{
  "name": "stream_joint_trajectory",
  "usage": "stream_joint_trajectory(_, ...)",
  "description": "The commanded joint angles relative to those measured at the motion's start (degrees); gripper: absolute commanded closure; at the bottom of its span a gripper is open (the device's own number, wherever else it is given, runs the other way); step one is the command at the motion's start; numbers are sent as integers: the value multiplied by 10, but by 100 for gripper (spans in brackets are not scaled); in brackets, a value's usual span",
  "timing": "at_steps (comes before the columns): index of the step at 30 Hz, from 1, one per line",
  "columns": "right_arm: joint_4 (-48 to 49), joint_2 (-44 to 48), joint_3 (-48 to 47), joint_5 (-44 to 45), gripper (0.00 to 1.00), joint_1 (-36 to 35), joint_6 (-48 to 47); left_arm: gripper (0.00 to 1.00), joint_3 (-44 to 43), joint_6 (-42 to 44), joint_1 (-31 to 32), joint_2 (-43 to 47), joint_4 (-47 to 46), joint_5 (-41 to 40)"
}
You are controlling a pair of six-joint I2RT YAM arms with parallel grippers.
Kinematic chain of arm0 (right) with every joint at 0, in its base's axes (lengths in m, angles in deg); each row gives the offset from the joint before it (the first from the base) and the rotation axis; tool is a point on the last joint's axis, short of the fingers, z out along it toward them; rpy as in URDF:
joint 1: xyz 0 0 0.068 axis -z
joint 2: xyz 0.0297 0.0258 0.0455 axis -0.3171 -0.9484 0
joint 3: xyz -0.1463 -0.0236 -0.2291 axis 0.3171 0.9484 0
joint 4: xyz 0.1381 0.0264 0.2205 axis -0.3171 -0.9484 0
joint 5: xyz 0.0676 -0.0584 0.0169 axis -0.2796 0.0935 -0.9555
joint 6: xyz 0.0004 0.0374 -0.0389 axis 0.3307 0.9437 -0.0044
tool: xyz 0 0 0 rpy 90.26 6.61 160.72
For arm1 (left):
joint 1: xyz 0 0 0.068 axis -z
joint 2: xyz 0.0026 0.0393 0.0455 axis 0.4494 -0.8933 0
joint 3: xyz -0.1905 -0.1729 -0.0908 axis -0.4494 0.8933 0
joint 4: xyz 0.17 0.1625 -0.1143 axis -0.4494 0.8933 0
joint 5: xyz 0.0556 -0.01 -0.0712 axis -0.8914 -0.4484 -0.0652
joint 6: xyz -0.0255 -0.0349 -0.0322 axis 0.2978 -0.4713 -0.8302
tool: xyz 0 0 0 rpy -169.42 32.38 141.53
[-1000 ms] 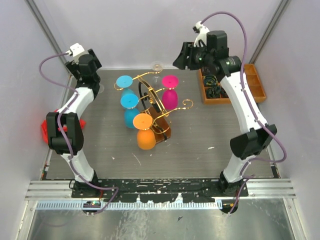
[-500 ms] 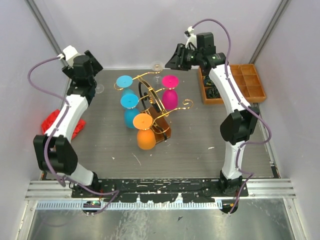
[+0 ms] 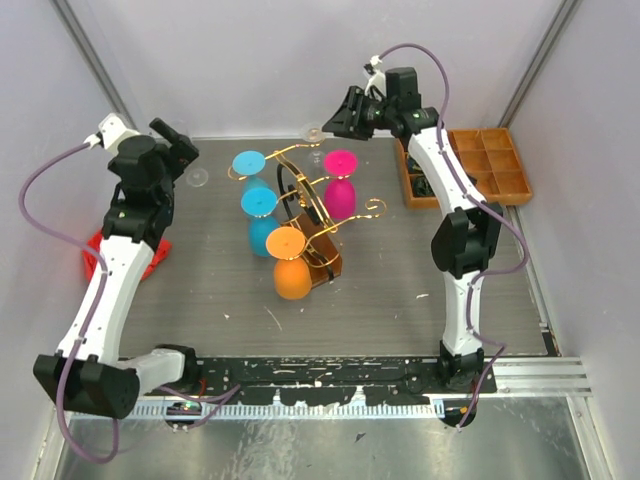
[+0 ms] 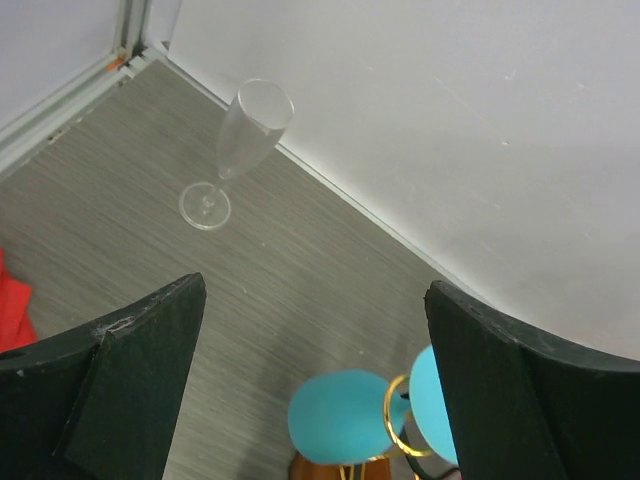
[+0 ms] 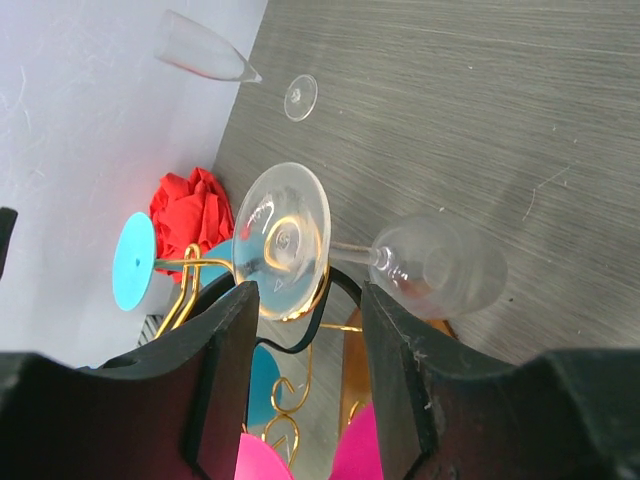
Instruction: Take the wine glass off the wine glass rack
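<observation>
1. Both arms have moved since a second ago, seen from above. The right gripper [image 3: 340, 118] has slid leftwards along the back wall to the rear tip of the wine glass rack [image 3: 305, 200]. The left arm's elbow has swung out to the near left corner, while the left gripper [image 3: 172, 150] has stayed at the back left. The rack and its glasses have not budged.
2. Same view: the clear wine glass [image 3: 316, 133] sits on the rack's rearmost arm, just in front of the right gripper. Two cyan glasses [image 3: 250, 163], a pink glass [image 3: 341, 190] and an orange glass [image 3: 291, 272] hang on the other arms (feet up, bowls down). A clear flute [image 3: 197, 178] stands on the table [image 3: 400, 290] near the left gripper. A red cloth [image 3: 92, 258] lies at the left edge and a wooden tray [image 3: 505, 185] at the right.
3. Left wrist view: the fingers [image 4: 130, 380] are spread wide and hold nothing. The flute stands upright well ahead of them.
4. Right wrist view: the jaws stand partly apart. The wine glass is on the rack, its round foot against a gold loop at the mouth of the gap. Its stem runs across to the bowl beyond one finger [image 5: 395, 380]. Whether the pads touch the foot cannot be told.
</observation>
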Motion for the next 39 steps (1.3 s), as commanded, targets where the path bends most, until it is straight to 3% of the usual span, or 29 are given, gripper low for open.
stream_joint_trajectory(1, 48, -2, -34, -14, 49, -2, 19, 2, 10, -32, -1, 33, 44, 35)
stream_joint_trajectory(4, 61, -8, -35, -20, 49, -3, 29, 2, 19, -44, 0, 51, 56, 52)
stream_joint_trajectory(9, 76, -30, -47, -33, 58, -7, 45, 2, 34, -41, 0, 60, 75, 61)
stream_joint_trajectory(20, 90, -52, -63, -46, 59, -11, 59, 2, 38, -40, 0, 75, 92, 84)
stream_joint_trajectory(31, 142, -56, -61, -57, 93, -17, 88, 2, 49, -38, 0, 82, 100, 98)
stream_joint_trajectory(34, 154, -46, -50, -59, 99, -17, 96, 2, 48, -36, 0, 83, 103, 99)
stream_joint_trajectory(39, 167, -22, -19, -57, 100, -11, 104, 2, 42, -36, 0, 83, 112, 101)
